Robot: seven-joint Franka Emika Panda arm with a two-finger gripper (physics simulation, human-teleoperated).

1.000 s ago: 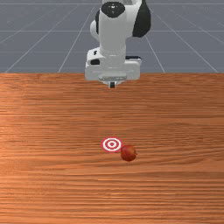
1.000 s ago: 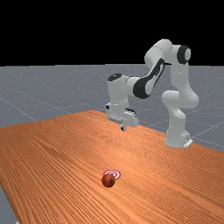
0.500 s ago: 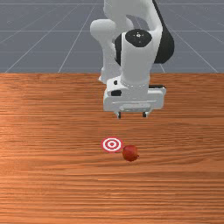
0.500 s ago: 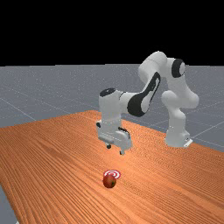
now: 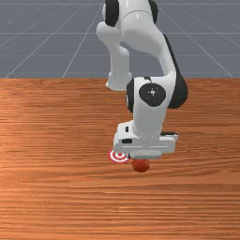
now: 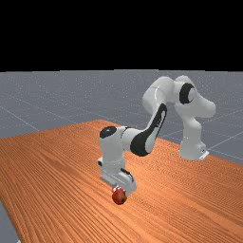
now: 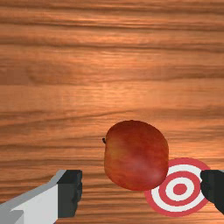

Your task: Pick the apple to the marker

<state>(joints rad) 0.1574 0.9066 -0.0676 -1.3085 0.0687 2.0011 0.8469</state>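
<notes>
In the front view my gripper [image 5: 145, 149] is low over the table, its hand just behind and above the red apple [image 5: 140, 166]. The round red-and-white marker [image 5: 119, 160] lies beside the apple toward the front view's left, partly covered by the hand. In the far view the apple [image 6: 119, 196] is below the hand. The wrist view has the gripper [image 7: 142, 191] open, its fingers wide apart. The apple [image 7: 135, 155] is ahead of the gap between them, with no finger touching it. One fingertip overlaps the edge of the marker [image 7: 159, 203].
Wooden table [image 5: 56, 187] surrounds the apple and marker. The arm's base stands on the table's far side in the front view, at the right in the far view.
My hand has come down and forward from behind, close over the apple, and its fingers opened after the earliest frames. The apple has shifted slightly toward the front view's right.
</notes>
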